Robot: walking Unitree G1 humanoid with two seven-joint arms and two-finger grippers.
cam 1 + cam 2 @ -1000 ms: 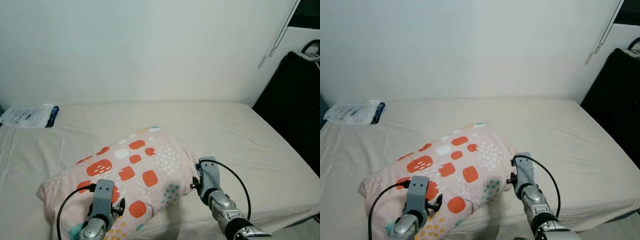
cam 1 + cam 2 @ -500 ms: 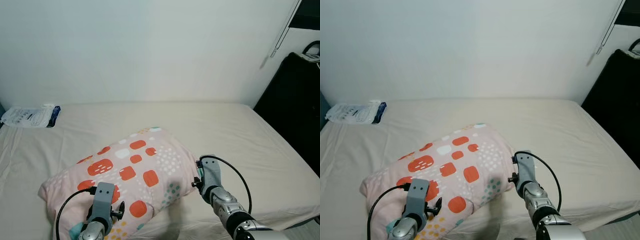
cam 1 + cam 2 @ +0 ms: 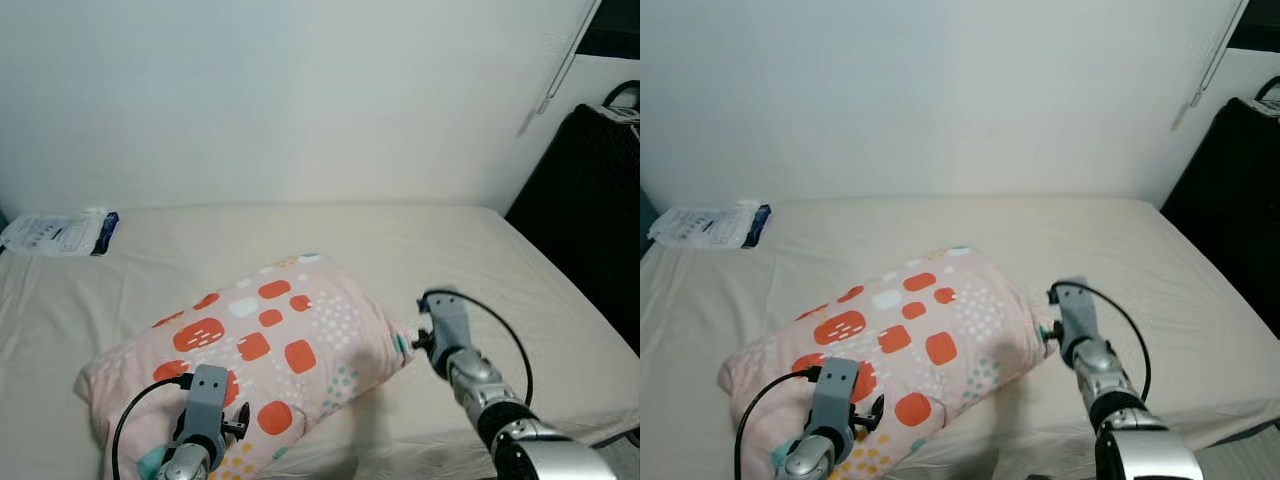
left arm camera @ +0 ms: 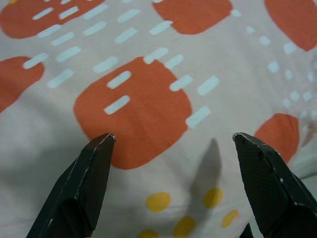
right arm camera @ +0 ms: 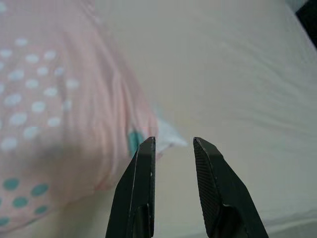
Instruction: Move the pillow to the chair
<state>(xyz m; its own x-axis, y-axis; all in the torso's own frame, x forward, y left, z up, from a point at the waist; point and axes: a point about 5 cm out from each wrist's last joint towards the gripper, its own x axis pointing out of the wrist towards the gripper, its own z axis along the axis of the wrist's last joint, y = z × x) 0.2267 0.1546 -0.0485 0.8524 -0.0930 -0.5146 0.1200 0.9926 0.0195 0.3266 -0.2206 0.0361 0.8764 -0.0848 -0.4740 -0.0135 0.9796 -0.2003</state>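
Observation:
The pink pillow (image 3: 262,345) with orange patches and dots lies slantwise on the beige bed (image 3: 480,260). My left gripper (image 4: 173,136) is at its near left end, open, with its fingers (image 4: 94,168) spread wide just above an orange patch of the cover. My right gripper (image 5: 173,141) is at the pillow's right corner (image 3: 400,344), where a teal-and-white tip sticks out. Its fingers (image 5: 141,188) are nearly together, and the corner tip sits right at their ends. In the left eye view that corner is drawn out to a point toward the right gripper (image 3: 413,341).
A white packet with a blue edge (image 3: 58,232) lies at the bed's far left by the wall. A tall black object (image 3: 590,210) stands right of the bed. The bed's right edge (image 3: 600,400) drops off close to my right arm.
My right arm has moved to the right, away from the pillow's side. The pillow's right corner now stretches out after it. The left arm has hardly moved.

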